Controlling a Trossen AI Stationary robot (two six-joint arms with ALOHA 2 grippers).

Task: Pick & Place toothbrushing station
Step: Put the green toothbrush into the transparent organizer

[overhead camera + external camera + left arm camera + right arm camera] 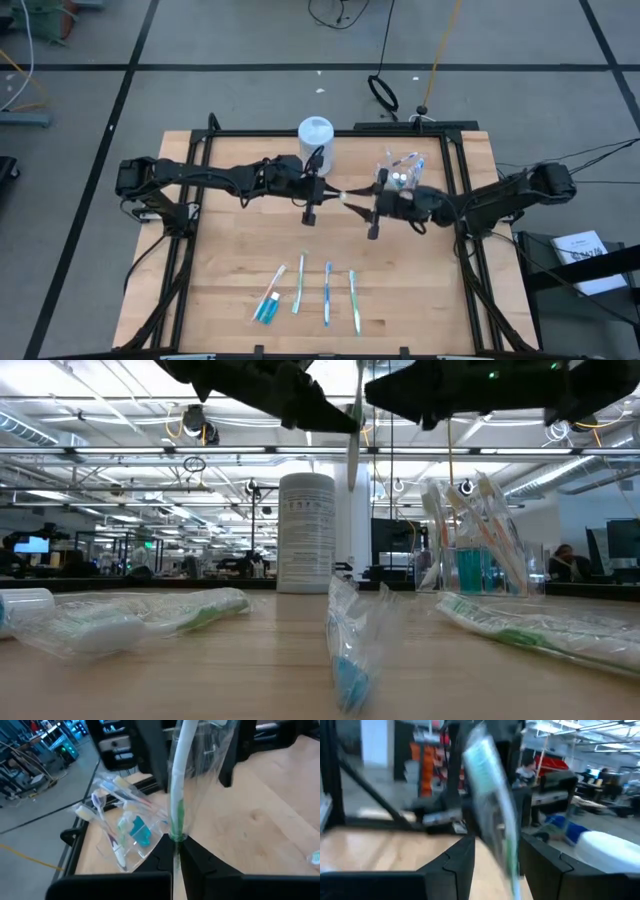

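A white and green toothbrush [179, 780] in a clear wrapper is up over the middle of the table [230, 250], with my left gripper [176, 845] shut on it. My right gripper [497, 857] is open, one finger on either side of the same wrapped toothbrush [490, 795]; whether it touches, I cannot tell. The clear cup [400, 172] stands upright at the far right and holds several toothbrushes and a teal tube. Four wrapped toothbrushes [327, 292] and a teal toothpaste tube [268, 305] lie flat near the front edge. My left gripper pinches the toothbrush's handle at its green stretch [176, 822] between the two fingers, through the wrapper. The white length runs on away from the fingers toward my right gripper. The toothbrush is lifted clear of the table and shows steeply tilted in the low view [353, 435].
A tall white canister [315, 140] stands at the far middle of the table, just behind my left gripper. Black frame rails [455, 180] run along the far and side edges. Bare wood lies between the grippers and the row of toothbrushes.
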